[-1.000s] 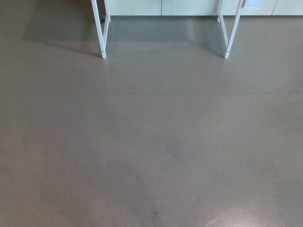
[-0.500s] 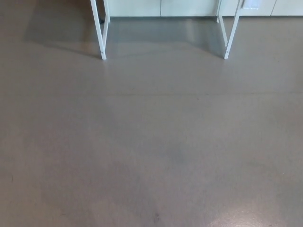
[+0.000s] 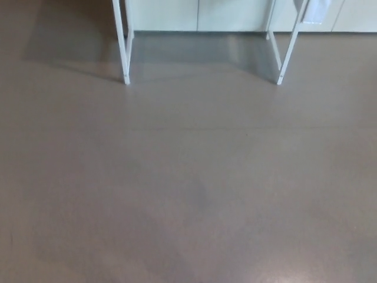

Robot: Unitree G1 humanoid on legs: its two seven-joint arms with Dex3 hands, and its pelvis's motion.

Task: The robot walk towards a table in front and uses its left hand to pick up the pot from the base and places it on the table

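Note:
Only the white legs of the table show at the top of the head view, a left leg (image 3: pixel 122 44) and a right leg (image 3: pixel 287 50). The tabletop, the pot and its base are out of the picture. Neither of my hands shows.
Grey floor (image 3: pixel 188 177) fills most of the view in front of me. White cabinet fronts (image 3: pixel 197 15) run along the far wall behind the table legs. A pale thing (image 3: pixel 318 12) hangs by the right leg at the top edge.
The whole picture has shifted: the table legs now sit lower in the frame and slightly blurred, so the camera has moved towards the table.

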